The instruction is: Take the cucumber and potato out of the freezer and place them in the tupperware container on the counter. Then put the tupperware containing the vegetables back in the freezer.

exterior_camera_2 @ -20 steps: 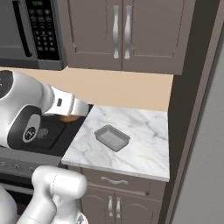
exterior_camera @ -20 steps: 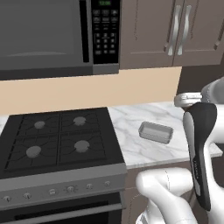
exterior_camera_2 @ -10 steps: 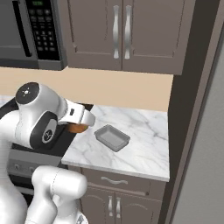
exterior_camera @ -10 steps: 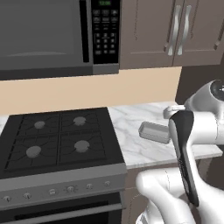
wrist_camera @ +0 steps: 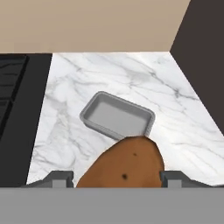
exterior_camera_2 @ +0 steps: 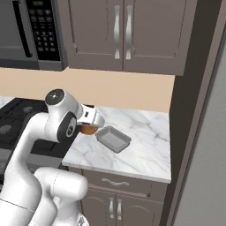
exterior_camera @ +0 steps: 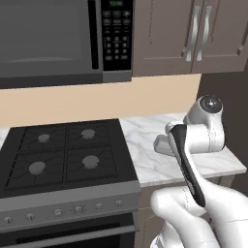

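Note:
My gripper (wrist_camera: 116,177) is shut on the potato (wrist_camera: 124,164), an orange-brown lump held between the two finger tips. In the right base view the potato (exterior_camera_2: 89,129) hangs just above the counter (exterior_camera_2: 145,148), close to the left of the tupperware container (exterior_camera_2: 114,139). This grey tray (wrist_camera: 89,114) lies empty on the white marble, just ahead of the potato in the hand view. In the left base view my arm covers most of the tupperware container (exterior_camera: 161,144). The cucumber is out of view. The freezer's grey side (exterior_camera_2: 207,145) stands at the far right.
A black stovetop (exterior_camera: 63,155) adjoins the counter's left edge, with a microwave (exterior_camera: 58,38) above it. Brown wall cabinets (exterior_camera_2: 121,33) hang over the counter. A dark tall panel (exterior_camera_2: 187,101) bounds the counter on the right.
The arm has swung forward over the counter with the potato in its grip, bringing the hand close to the tray. The tray has not moved.

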